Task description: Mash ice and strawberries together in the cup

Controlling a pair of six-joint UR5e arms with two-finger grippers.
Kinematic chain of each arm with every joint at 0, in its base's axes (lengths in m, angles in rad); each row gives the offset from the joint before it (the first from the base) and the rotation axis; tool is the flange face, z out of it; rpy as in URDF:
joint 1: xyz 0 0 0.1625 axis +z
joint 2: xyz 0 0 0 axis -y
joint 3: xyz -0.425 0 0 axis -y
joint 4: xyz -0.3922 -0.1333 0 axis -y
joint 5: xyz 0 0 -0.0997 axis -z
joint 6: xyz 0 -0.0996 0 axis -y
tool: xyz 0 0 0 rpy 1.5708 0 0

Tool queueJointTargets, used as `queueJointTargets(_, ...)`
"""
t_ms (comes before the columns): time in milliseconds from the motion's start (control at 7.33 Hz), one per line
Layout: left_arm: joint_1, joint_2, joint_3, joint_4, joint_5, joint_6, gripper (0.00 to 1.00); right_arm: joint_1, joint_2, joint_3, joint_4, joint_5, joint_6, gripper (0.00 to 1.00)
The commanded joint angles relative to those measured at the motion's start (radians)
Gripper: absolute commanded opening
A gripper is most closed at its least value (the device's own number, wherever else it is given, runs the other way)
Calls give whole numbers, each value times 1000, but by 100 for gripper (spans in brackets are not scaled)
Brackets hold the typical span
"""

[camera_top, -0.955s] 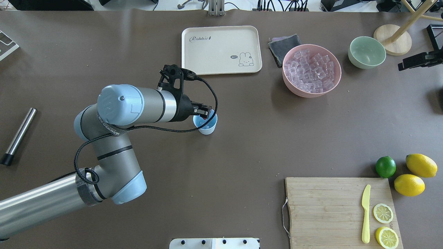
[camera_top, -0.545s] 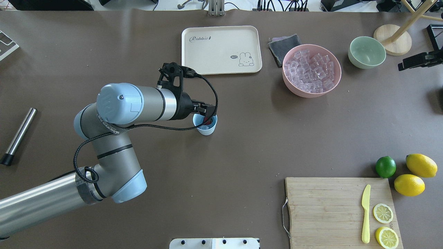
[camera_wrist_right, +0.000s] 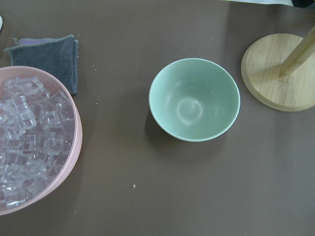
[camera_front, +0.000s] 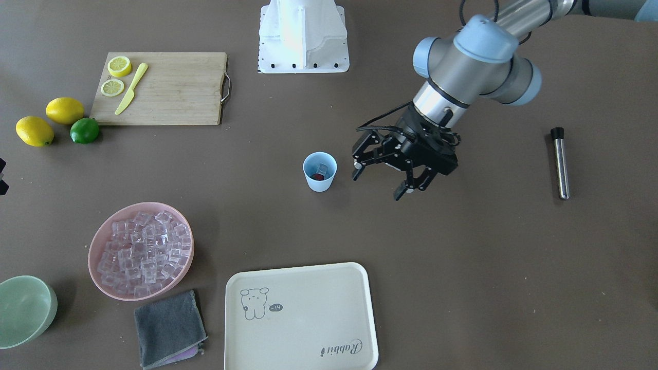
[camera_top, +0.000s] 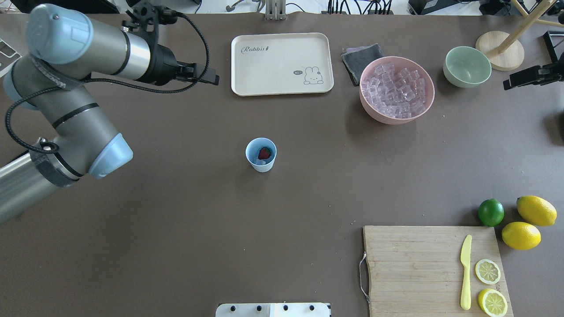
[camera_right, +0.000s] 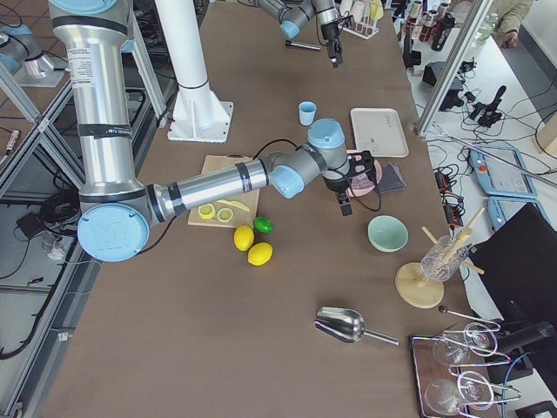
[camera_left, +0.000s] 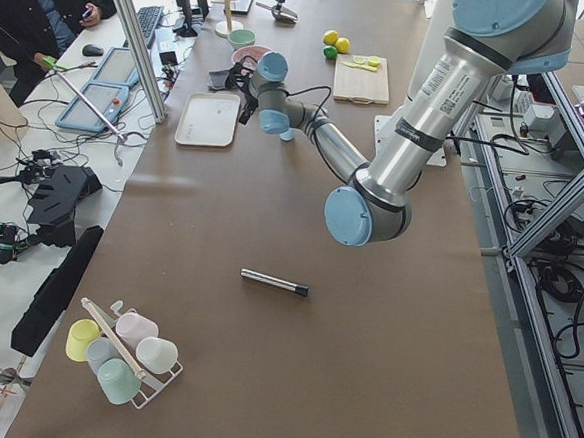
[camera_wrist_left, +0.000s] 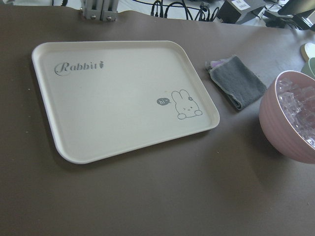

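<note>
Nearest the robot, on its right: wooden cutting board (camera_top: pixel 414 268) w/ a yellow knife (camera_top: pixel 465 270) & two lemon halves (camera_top: pixel 487 271) on it. A lime (camera_top: pixel 491 212) + two whole lemons (camera_top: pixel 521 235) sat just past the board's far corner.

Mid-surface (camera_top: pixel 308 198) stood the cup (camera_top: pixel 261 166), upright. Inside it were one strawberry (camera_top: pixel 265 153) & a clear ice cube (camera_front: pixel 322 168) right beside the berry.

Left claw (camera_front: pixel 378 185) hung on the robot's left of the cup, clear of it, spread wide & empty. A metal rod (camera_front: pixel 560 162) lay further left, well apart.

Far side, left to right:
- cream tray (camera_top: pixel 282 64)
- grey cloth (camera_top: pixel 361 59)
- pink bowl (camera_top: pixel 396 119) heaped w/ the rest of the ice (camera_top: pixel 396 88)
- green bowl (camera_top: pixel 467 66)

Right claw (camera_right: pixel 345 205) hovered by the pink & green bowls, wide open & empty.
</note>
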State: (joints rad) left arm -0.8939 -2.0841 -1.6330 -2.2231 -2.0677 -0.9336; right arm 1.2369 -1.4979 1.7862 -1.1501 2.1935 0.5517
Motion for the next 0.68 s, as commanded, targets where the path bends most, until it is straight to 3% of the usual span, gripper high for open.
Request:
queueJointTargets(0,-182,128,17,42,-153,140,97,1,1,-11,-2,32,8,100)
queueJointTargets(136,-210,189,34,93,-155,288,97,1,-1,-10,-2,34,11,100)
queueJointTargets(409,-279,211,58,359,-146,517,97,1,1,-11,1,34,13,100)
queueJointTargets(545,-296,223,56,406,-150,560,97,0,1,-7,4,34,13,100)
